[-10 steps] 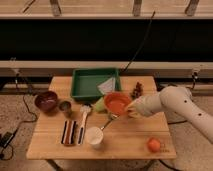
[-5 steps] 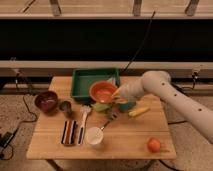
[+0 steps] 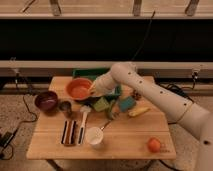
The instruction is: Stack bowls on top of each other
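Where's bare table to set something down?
Bare wood between the white cup and the round orange fruit, and the near corner in front of the dark maroon bowl. Crowded mid-table, where the end effector holds the bright orange bowl by the green tray.

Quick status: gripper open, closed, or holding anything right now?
Gripper: closed on the right rim of the orange-red bowl, holding it up in front of the green tray, to the right of the maroon bowl.
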### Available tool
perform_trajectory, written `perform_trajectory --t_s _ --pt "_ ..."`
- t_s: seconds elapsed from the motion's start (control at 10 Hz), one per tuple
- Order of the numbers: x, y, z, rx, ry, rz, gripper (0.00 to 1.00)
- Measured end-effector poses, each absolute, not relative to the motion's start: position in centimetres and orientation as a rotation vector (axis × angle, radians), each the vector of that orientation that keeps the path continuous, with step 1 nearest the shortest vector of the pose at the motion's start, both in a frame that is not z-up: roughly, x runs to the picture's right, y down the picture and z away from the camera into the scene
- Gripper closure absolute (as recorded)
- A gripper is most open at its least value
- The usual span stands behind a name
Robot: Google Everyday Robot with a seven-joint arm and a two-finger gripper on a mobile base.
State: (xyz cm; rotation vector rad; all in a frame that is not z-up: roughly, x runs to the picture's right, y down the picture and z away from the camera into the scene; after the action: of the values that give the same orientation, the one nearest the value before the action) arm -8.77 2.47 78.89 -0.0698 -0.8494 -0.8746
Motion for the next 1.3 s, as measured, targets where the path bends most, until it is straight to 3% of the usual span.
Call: perform_trajectory --t_s 0.9,1.3 --pt "-22.5 3.5 80.2 -0.118 -0.980 -1.081 1.00" --pt "-25.2 3.8 81.5 -0.148 -0.994 -1.095 1.00"
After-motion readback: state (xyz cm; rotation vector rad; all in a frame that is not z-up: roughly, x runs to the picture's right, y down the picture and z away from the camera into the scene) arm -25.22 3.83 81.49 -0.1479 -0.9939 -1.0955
